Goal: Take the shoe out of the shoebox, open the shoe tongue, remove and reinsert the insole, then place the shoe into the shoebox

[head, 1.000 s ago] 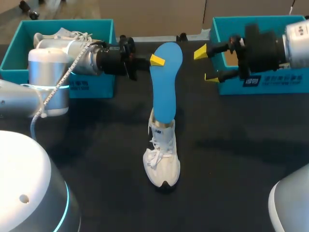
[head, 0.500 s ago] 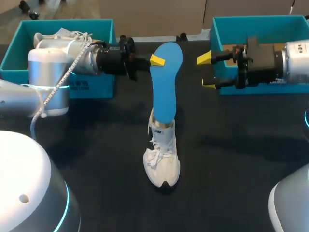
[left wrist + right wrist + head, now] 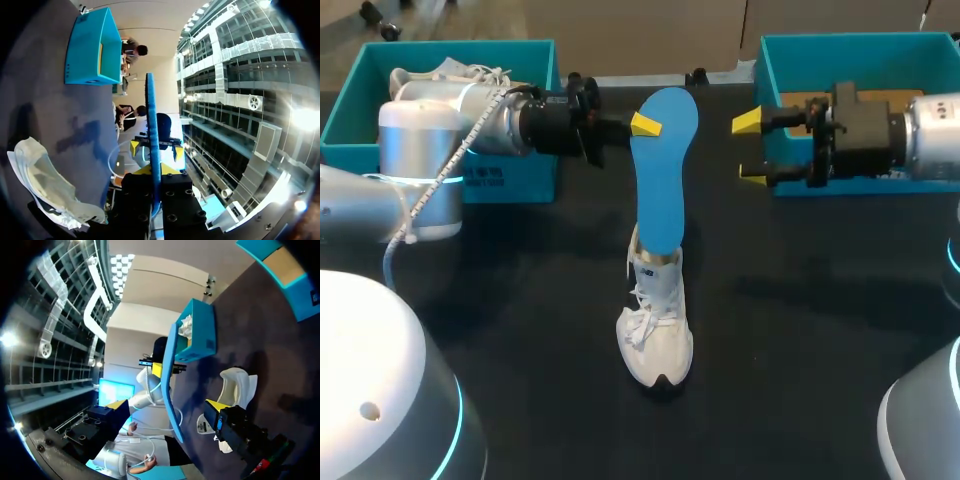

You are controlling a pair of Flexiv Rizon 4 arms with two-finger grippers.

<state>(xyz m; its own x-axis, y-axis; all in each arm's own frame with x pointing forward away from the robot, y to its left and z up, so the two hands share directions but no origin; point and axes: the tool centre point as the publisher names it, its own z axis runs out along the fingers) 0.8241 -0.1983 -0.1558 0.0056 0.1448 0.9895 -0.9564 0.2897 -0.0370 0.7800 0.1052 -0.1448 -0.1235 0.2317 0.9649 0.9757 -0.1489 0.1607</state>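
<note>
Roughly the middle of the job, by my reading: the shoe (image 3: 655, 335) is out of its box and lies on the dark table (image 3: 520, 300) near the centre, toe toward the robot and well apart from both teal boxes. Its throat looks spread enough for the insole (image 3: 663, 170) to pass. That insole is mostly clear of the shoe; only its lower end sits at the heel opening, while the rest rises toward the table's far edge. The left gripper (image 3: 644, 125) is clenched on the insole near its rounded upper end (the left wrist view shows the blue sheet edge-on, running straight down between that gripper's fingers). The right gripper (image 3: 750, 150) hangs released, yellow tips spread with nothing between them, just in front of the right box (image 3: 840, 40) and apart from the insole. Whether the insole is coming out or going back in cannot be told from this moment; either way, seating it flat inside and boxing the shoe are left to do. The left box (image 3: 450, 45) holds a second shoe (image 3: 450, 72). The shoe is white with loose white laces and a dark patch under the toe. The insole is bright blue and thin, standing nearly straight, so I judge it fairly stiff.
</note>
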